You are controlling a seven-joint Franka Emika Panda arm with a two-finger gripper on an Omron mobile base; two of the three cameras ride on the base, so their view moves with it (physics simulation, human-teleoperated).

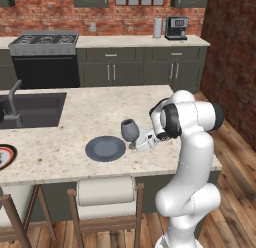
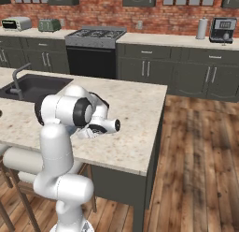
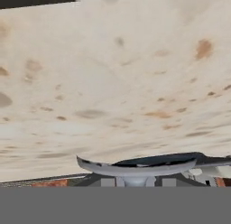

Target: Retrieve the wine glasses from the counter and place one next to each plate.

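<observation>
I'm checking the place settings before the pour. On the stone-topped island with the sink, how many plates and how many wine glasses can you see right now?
Plates: 2, namely the round slate-blue plate and the white plate with a red-and-black rim, cut off at the picture's left edge.
Wine glasses: 1, the dark grey smoky stemmed glass, beside the blue plate, held in the pincer.
Total: 3

My gripper (image 1: 134,142) sits low over the island top (image 1: 90,104), wine glass (image 1: 129,129) in its jaws. Blue plate (image 1: 105,148) is just beside the glass on the left, so no room that way. Bare stone beyond the glass toward the far edge. Sink (image 1: 35,109) and faucet (image 1: 13,99) block far left. Stool (image 1: 106,194) stands below the near edge.
</observation>
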